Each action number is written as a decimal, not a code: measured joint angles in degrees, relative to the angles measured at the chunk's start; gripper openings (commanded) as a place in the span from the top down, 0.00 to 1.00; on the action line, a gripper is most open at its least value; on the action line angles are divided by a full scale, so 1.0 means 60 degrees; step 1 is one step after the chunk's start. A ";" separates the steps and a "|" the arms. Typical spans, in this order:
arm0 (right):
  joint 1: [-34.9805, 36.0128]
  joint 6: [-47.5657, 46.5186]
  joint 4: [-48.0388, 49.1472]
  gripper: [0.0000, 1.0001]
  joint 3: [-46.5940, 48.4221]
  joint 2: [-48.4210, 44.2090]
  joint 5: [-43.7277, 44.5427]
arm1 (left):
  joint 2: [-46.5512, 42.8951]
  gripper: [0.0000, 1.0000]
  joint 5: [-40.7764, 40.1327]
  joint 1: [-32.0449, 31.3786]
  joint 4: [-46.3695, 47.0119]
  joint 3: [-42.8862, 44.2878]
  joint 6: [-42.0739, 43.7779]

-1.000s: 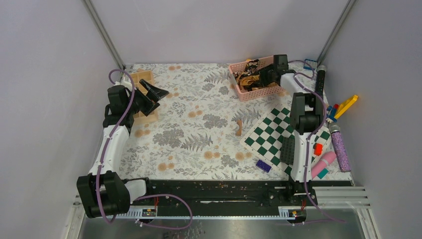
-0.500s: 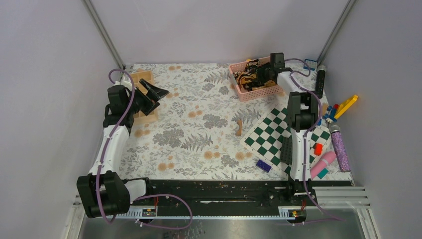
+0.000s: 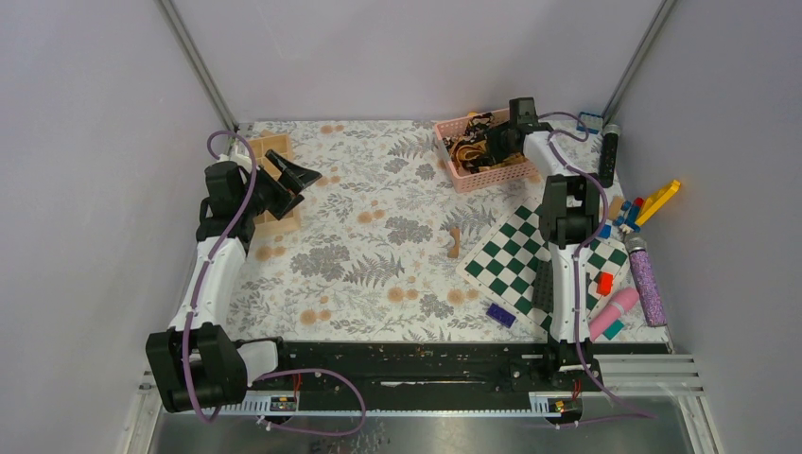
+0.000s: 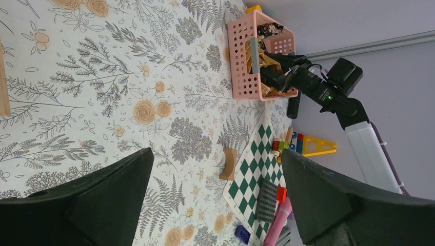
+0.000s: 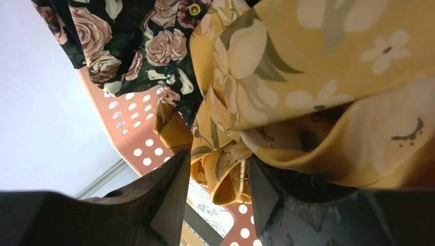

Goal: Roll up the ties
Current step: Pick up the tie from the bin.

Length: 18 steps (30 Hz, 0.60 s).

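Overhead and left wrist both see basket (image 3: pixel 487 176).

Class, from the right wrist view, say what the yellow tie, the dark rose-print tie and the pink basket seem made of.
Yellow tie: smooth fabric, perhaps silk or satin; soft sheen, loose folds. Dark tie: similar printed cloth, duller. Pink basket: likely moulded plastic; rigid wall, even round holes.

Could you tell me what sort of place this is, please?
Probably a robot-training cell: two arms bolted to a black rail, bare pale walls closing it in, and a floral tablecloth strewn with props such as a pink basket of ties and a checkered board.
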 measured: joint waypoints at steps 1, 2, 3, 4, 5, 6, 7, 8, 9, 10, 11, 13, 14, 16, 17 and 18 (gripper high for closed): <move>0.0007 0.0004 -0.0113 0.48 0.0058 0.0018 0.0080 | 0.0000 0.01 0.0000 0.0000 0.0000 0.0000 0.0000; 0.0007 0.0007 -0.0204 0.48 0.0124 0.0044 0.0127 | 0.0000 0.01 0.0000 0.0000 0.0000 0.0000 0.0000; 0.0011 0.0007 -0.0331 0.48 0.0226 0.0080 0.0171 | 0.0000 0.01 0.0000 0.0000 -0.0004 0.0000 0.0000; 0.0015 0.0007 -0.0433 0.48 0.0342 0.0131 0.0259 | 0.0000 0.01 0.0000 0.0000 -0.0004 0.0000 0.0000; 0.0018 0.0007 -0.0546 0.48 0.0477 0.0197 0.0299 | 0.0000 0.01 0.0000 0.0000 0.0004 0.0000 0.0004; 0.0018 0.0007 -0.0634 0.48 0.0667 0.0280 0.0321 | 0.0000 0.01 0.0000 0.0000 -0.0004 0.0000 0.0004; 0.0018 0.0007 -0.0721 0.48 0.0885 0.0393 0.0353 | 0.0000 0.01 0.0000 0.0000 -0.0004 0.0000 0.0004; 0.0018 0.0007 -0.0769 0.48 0.1078 0.0503 0.0372 | 0.0000 0.01 0.0000 0.0000 -0.0007 0.0000 0.0004; 0.0018 0.0007 -0.0816 0.48 0.1268 0.0608 0.0379 | 0.0000 0.01 0.0000 0.0000 -0.0004 0.0000 0.0004; 0.0018 0.0007 -0.0856 0.48 0.1501 0.0750 0.0382 | 0.0000 0.01 0.0000 0.0000 -0.0007 0.0000 0.0004; 0.0018 0.0011 -0.0878 0.48 0.1683 0.0874 0.0382 | 0.0000 0.01 0.0000 0.0000 -0.0015 0.0000 0.0004; 0.0018 0.0018 -0.0907 0.49 0.1942 0.1089 0.0397 | 0.0000 0.01 0.0000 0.0000 -0.0018 0.0000 0.0011; 0.0018 0.0029 -0.0947 0.49 0.2029 0.1173 0.0430 | 0.0000 0.01 0.0000 0.0000 -0.0029 0.0000 0.0015; 0.0018 0.0047 -0.1042 0.52 0.2189 0.1330 0.0466 | 0.0000 0.01 0.0000 0.0000 -0.0066 0.0000 0.0033; 0.0018 0.0047 -0.1067 0.53 0.2237 0.1384 0.0474 | 0.0000 0.01 0.0000 0.0000 -0.0080 0.0000 0.0040; 0.0018 0.0051 -0.1093 0.56 0.2284 0.1446 0.0474 | 0.0000 0.01 0.0000 0.0000 -0.0091 0.0000 0.0044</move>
